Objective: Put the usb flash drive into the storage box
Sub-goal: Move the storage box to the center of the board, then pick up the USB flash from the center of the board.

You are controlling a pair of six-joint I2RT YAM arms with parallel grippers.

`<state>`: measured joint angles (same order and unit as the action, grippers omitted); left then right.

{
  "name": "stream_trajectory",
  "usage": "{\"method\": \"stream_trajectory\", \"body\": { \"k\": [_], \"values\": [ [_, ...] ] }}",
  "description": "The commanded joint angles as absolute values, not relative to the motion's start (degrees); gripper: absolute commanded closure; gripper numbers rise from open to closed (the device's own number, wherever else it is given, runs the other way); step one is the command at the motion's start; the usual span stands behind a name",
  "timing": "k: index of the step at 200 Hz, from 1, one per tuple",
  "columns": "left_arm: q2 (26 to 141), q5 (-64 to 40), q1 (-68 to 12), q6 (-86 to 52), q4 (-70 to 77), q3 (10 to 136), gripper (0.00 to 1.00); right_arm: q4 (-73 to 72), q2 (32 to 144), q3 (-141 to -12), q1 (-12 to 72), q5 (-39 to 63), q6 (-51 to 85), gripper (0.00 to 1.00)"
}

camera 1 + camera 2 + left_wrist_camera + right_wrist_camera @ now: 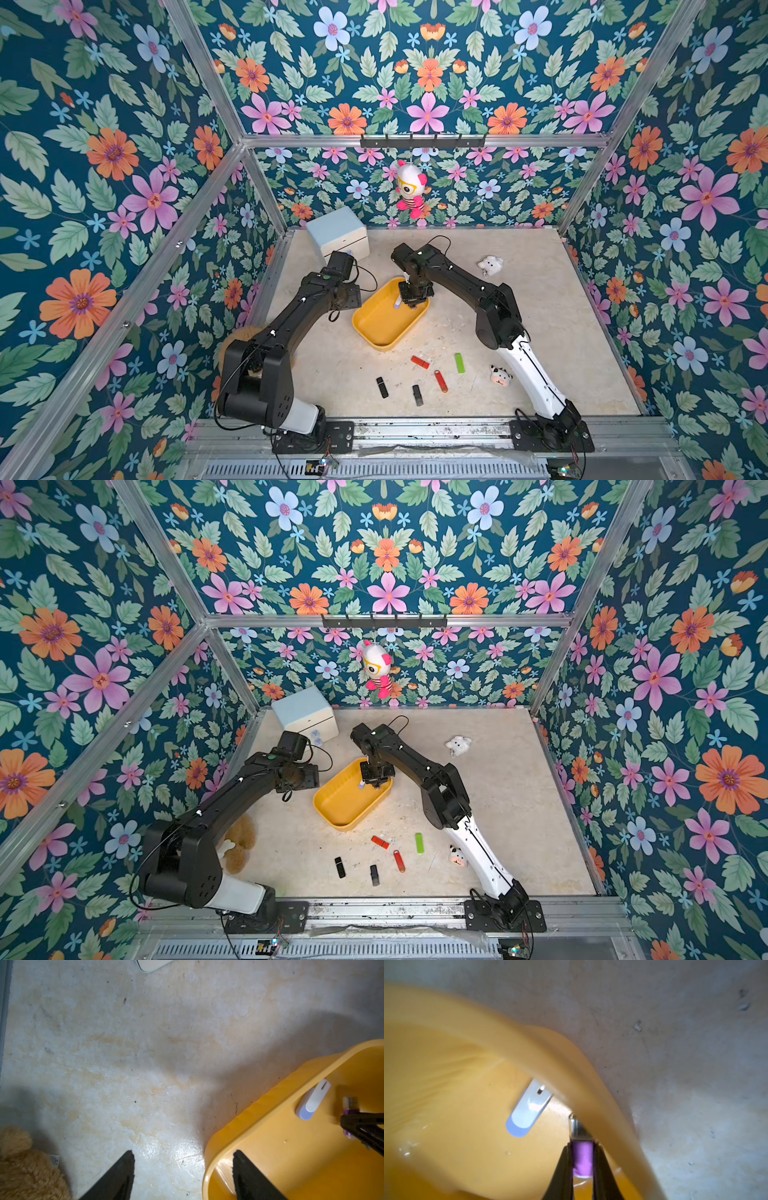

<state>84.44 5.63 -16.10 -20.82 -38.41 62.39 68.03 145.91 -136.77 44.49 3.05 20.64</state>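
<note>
The yellow storage box point(380, 322) point(343, 802) lies mid-table. My right gripper point(581, 1145) point(411, 306) is inside its far end, shut on a purple usb flash drive point(581, 1156) point(350, 1105) whose metal plug points at the box wall point(550, 1047). A white and pale-blue flash drive point(527, 1113) point(313, 1099) point(397, 305) lies on the box floor beside it. My left gripper point(184, 1153) hangs open and holds nothing, one finger above the box's corner point(209, 1153), the other above the bare table. Several more flash drives lie near the front: red point(419, 362), green point(459, 363), black point(382, 387).
A pale blue-topped white cabinet point(336, 232) stands at the back left, behind my left wrist. A cow toy point(500, 375) and a white plush point(490, 265) lie to the right. A brown plush point(239, 845) sits under the left arm. A doll point(410, 189) hangs on the back wall.
</note>
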Motion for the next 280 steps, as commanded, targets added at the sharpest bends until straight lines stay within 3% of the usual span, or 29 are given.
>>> {"method": "stream_trajectory", "body": {
  "k": [1, 39, 78, 126, 208, 280],
  "values": [
    [84.0, 5.3, -16.2, -20.8, -38.7, 62.1, 0.23, 69.6, 146.8, -137.6, 44.7, 3.4, 20.1, 1.00],
    [83.2, 5.1, -16.6, -21.1, -39.2, 61.9, 0.21, 69.9, 147.3, -138.0, 44.8, 2.9, 20.3, 1.00],
    [82.6, 6.1, -17.7, -22.0, -40.4, 62.0, 0.19, 70.7, 148.0, -138.8, 44.9, 2.9, 20.1, 0.78],
    [80.9, 7.8, -18.5, -22.4, -41.2, 61.7, 0.14, 70.3, 146.3, -139.5, 44.9, 2.8, 20.2, 0.67],
    [76.2, 8.8, -21.2, -24.8, -45.0, 61.2, 0.12, 71.6, 134.1, -138.8, 45.2, -0.6, 21.0, 0.61],
    [72.3, 12.8, -33.5, -33.2, -47.8, 59.3, 0.11, 64.3, 108.9, -102.3, 46.5, -5.9, 25.2, 0.44]
  ]
}}
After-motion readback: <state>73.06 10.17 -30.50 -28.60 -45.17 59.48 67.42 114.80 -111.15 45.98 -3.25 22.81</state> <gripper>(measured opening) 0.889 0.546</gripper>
